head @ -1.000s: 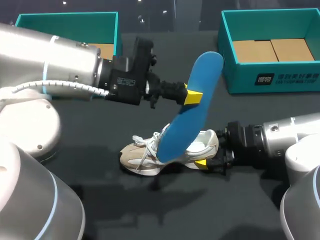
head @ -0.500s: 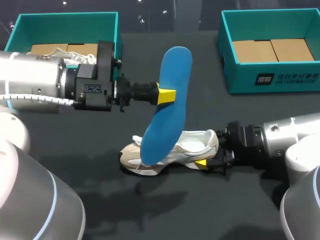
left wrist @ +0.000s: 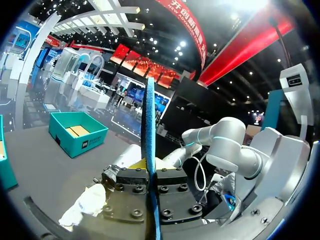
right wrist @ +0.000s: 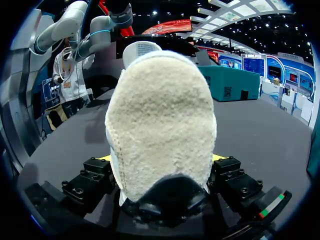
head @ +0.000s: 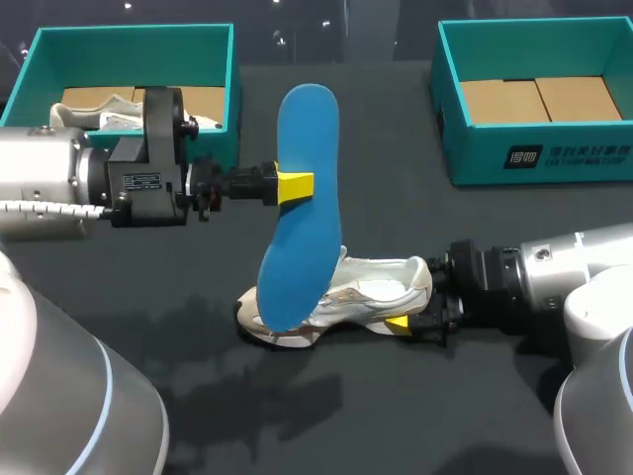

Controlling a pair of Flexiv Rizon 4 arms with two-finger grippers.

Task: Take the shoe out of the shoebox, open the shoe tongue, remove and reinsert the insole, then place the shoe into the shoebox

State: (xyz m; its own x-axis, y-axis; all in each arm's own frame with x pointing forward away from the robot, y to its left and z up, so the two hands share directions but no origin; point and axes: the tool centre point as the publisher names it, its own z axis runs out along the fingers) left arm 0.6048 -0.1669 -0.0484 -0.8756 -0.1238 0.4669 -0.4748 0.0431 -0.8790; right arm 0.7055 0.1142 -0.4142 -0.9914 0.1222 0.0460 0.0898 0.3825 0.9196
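Over dark table (head: pixel 396 198), left gripper (head: pixel 295 186) clamps insole (head: pixel 297 267) above shoe (head: pixel 381 287).

Small bright ceiling lights glare overhead, and the dark counter (head: pixel 415 396) shows soft, dim shadows near the shoe (head: pixel 381 287).

Looks like an exhibition hall, a trade-show floor. Shows in the high dark ceiling (left wrist: pixel 220 35) dotted with spotlights (left wrist: pixel 182 44), the red banner (left wrist: pixel 187 25) slung overhead, white booth arches (left wrist: pixel 90 12) and lit display screens (left wrist: pixel 137 92) beyond, and a black table (head: pixel 396 406) bearing a teal shoebox (head: pixel 539 158) at each far corner.
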